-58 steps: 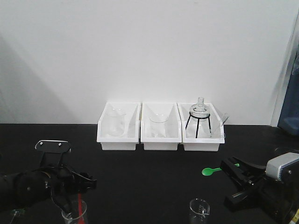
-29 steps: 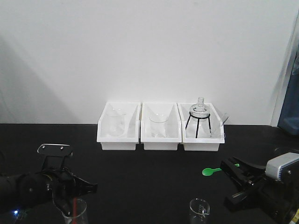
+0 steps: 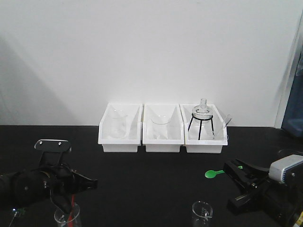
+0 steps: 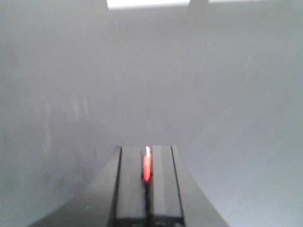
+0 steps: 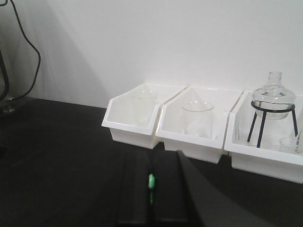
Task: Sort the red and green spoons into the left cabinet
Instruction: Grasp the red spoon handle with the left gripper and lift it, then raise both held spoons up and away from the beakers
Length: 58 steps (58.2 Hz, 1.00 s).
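- The left arm (image 3: 28, 188) — black throughout, built of rounded housings; it carries a dark bracket plate (image 3: 53, 144) with two small bright screw heads near its ends.
- The left gripper (image 4: 146, 163): two flat, dark grey fingers (image 4: 130, 189) with straight parallel edges and smooth faces.
- The right arm (image 3: 262, 191) — black, angular casing with ridged edges, topped by a pale grey box-shaped module (image 3: 286, 168); a small yellow mark (image 3: 299, 218) shows at its lower corner.
- The right gripper (image 5: 151, 161): two broad, matt black fingers (image 5: 135, 189), rectangular and slab-like.
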{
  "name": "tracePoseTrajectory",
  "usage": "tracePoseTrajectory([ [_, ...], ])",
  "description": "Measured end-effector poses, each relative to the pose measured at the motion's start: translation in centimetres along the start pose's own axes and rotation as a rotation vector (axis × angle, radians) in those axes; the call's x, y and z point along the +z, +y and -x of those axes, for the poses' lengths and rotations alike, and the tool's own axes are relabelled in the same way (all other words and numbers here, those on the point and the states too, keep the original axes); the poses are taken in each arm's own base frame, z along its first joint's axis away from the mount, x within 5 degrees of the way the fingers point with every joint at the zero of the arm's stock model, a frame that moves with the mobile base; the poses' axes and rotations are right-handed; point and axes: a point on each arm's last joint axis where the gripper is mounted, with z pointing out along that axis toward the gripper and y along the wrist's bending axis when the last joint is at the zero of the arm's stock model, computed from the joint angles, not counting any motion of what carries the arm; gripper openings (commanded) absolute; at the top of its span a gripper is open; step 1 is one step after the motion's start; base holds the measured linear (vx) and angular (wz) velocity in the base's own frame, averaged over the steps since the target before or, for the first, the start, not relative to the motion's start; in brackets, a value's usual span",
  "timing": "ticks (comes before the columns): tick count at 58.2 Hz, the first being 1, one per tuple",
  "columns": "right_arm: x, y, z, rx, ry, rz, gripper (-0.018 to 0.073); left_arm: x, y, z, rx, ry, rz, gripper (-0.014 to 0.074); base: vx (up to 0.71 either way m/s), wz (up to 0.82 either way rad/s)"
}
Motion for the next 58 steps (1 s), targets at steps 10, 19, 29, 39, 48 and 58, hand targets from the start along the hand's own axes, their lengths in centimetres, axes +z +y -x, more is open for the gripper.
tracePoseTrajectory([
  [10,0.0,0.0,0.0,0.000,0.000,0.000,-0.0006,-3.1,-0.4,2.4,0.001,-0.100,-0.014,-0.0004,0.00,0.00],
  [19,0.0,0.0,0.1,-0.001,-0.001,0.000,-0.0006,-6.9,-0.7,4.7,0.002,-0.213,-0.030,-0.0004,0.00,0.00],
  [29,-0.9,0.2,1.4,0.012,0.006,-0.034,-0.0005,-11.5,-1.0,6.5,0.035,-0.333,-0.041,-0.0001,0.00,0.00],
  [39,-3.2,1.0,3.8,-0.038,0.055,-0.099,-0.0005,-16.1,-0.8,5.4,0.061,-0.417,-0.038,-0.0001,0.00,0.00],
  [48,-6.1,2.2,6.2,-0.089,0.067,-0.131,-0.0005,-19.8,-0.4,2.7,0.064,-0.466,-0.039,-0.0001,0.00,0.00],
  [58,-9.5,4.0,8.6,-0.128,0.015,-0.139,-0.0005,-23.7,0.0,-0.5,0.068,-0.529,-0.046,-0.0001,0.00,0.00],
])
